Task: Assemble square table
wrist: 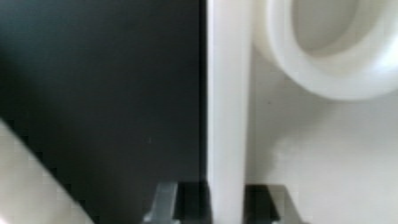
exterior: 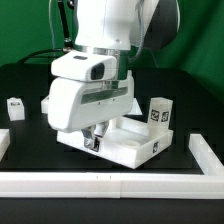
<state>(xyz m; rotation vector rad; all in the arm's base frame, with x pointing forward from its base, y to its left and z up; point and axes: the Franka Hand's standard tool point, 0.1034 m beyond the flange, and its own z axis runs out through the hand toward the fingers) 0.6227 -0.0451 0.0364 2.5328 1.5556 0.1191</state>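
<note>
The black counter fills the exterior view, with a green backdrop behind it at 12 o'clock. Over the middle stands the bulky white robot arm, its wrist lowered onto the work. Long white border rails fence the counter at 6 o'clock, with shorter runs at 3 and 9 o'clock.

The white plastic square tray-like tabletop lies flat on the counter just below centre, partly covered by the arm. Its raised rim faces up and a black-and-white tag sits on its edge toward 4 o'clock.

In the wrist view the tabletop's rim runs as a straight white strip. A round corner socket lies on one side of it and bare dark counter on the other. The two dark fingers stand one on each side of that strip, so the jaws are pinching the tabletop's rim. It is too blurred to tell how firmly.

A short white tagged leg stands upright at 3 o'clock from the arm, in the tabletop's right-hand corner. Another short white tagged piece sits well apart at 9 o'clock.
</note>
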